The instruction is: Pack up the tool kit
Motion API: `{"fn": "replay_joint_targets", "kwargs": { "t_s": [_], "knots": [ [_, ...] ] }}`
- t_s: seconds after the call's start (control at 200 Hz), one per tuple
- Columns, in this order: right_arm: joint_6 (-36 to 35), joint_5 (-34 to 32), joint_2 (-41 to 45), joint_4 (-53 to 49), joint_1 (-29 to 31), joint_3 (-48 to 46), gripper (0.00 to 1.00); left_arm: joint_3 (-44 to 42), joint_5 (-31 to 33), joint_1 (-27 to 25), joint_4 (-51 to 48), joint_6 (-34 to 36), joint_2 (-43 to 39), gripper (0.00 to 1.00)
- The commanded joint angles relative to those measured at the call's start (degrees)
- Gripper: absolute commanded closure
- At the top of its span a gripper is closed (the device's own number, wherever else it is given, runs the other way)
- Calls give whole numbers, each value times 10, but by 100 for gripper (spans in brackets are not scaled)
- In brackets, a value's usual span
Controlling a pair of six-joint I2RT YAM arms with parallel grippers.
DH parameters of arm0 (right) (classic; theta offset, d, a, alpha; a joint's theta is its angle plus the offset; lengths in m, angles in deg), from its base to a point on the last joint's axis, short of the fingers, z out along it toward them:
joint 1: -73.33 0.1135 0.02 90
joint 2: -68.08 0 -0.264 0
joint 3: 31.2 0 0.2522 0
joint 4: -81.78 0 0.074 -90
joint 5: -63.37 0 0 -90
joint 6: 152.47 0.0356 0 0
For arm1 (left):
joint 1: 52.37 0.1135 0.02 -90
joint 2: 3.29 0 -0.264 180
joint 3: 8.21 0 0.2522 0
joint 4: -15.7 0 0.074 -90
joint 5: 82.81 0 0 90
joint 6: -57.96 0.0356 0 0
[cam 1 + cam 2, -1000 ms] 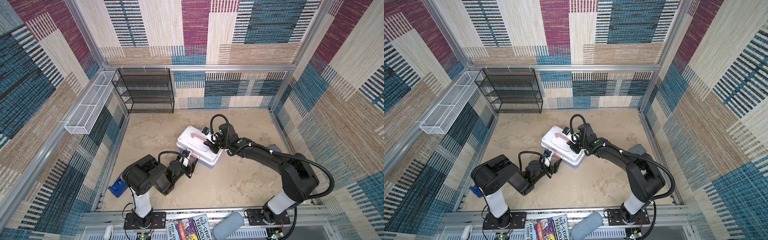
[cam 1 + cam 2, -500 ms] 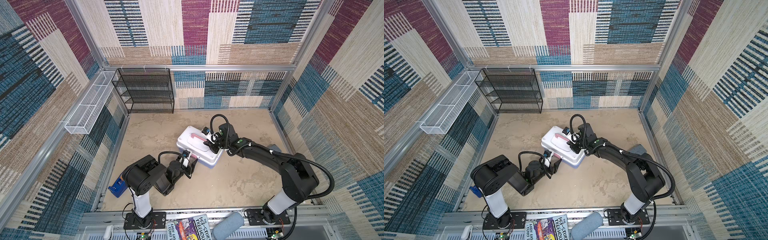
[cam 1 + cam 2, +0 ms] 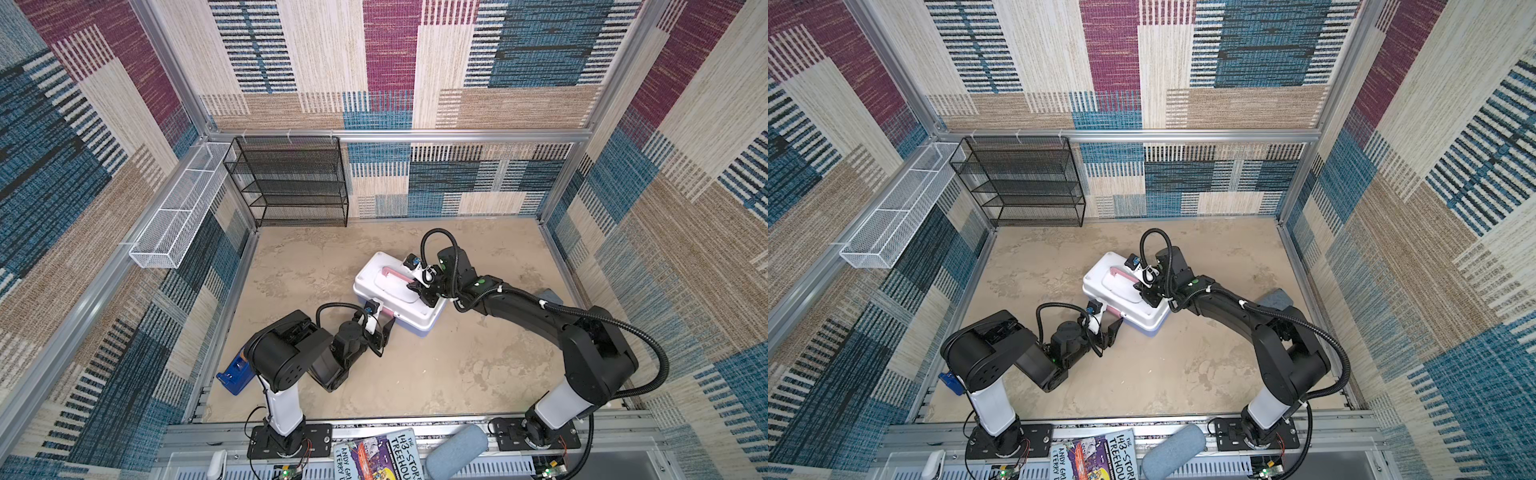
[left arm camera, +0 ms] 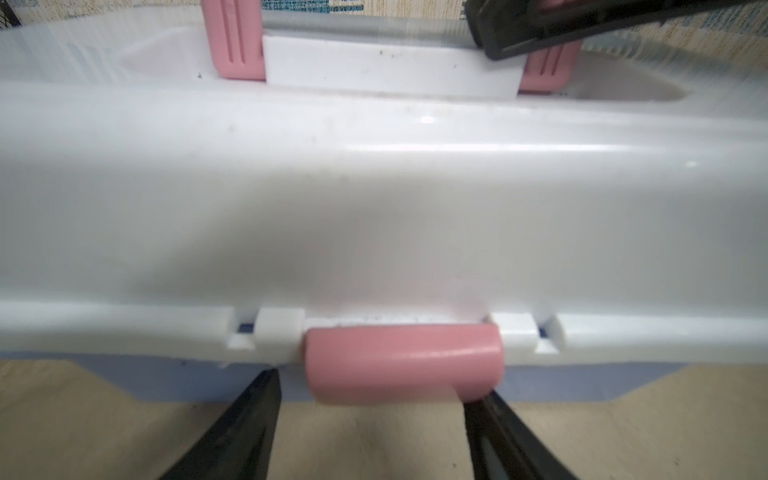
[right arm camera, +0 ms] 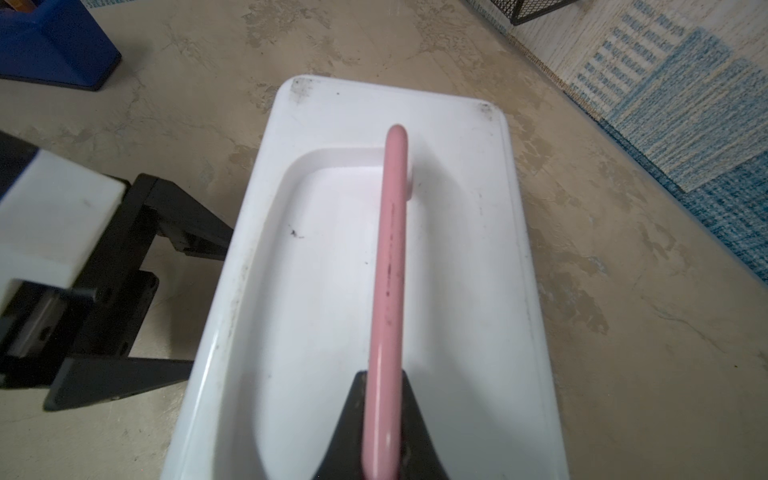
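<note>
Okay, tool kit [image 3: 397, 291] sits near the middle of the desk [image 3: 457, 374], a bit toward the back edge and skewed to the desk edges, the same in both top views [image 3: 1121, 293]. White lid [image 5: 457, 249] is down on the lavender-blue base [image 4: 166, 378]. No loose tools are visible on the desk, so packing looks nearly done. My guess is the step in hand is fastening the pink latch [image 4: 403, 361].

Right gripper [image 5: 382, 419] is clamped on the pink handle [image 5: 388, 270] near one end of the bar, with the handle standing up out of the lid recess. Left gripper [image 4: 370, 415] is low at the kit's latch side, jaws spread fairly wide, one finger each side of the latch, holding nothing. Cannot tell if a finger touches the latch, or if the latch is snapped home.

Handling, as judgement: hard glossy plastic, stiff, slippery for the pads. With tools inside it is probably moderate weight, and contents may rattle or shift if tipped. Handle is the place to lift from, best at mid-bar so the box hangs level; an end grip like this will likely tilt it. Latch is a small hinged flap: push its lower edge in toward the base, don't pinch. Box likely slides on the smooth desk when pushed, so the handle hold serves as a brace.

Dark blue tape dispenser [image 3: 235, 374] by the left edge and grey pouch [image 3: 548, 296] by the right edge are not part of the kit.
</note>
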Motion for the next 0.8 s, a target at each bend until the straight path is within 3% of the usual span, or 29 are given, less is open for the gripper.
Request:
{"fn": "replay_joint_targets", "kwargs": {
  "t_s": [0.0, 0.346, 0.461, 0.791],
  "knots": [
    [6, -29, -7, -71, 0, -6, 88, 4, 3, 0, 30, -10, 4, 31],
    [9, -27, -9, -70, 0, -6, 88, 2, 2, 1, 30, -12, -1, 38],
    [9, -27, -9, -69, 0, -7, 88, 0, 1, 0, 30, -13, -2, 45],
    [9, -27, -8, -68, 0, -7, 88, -8, 12, 1, 30, -15, -12, 49]
  ]
}}
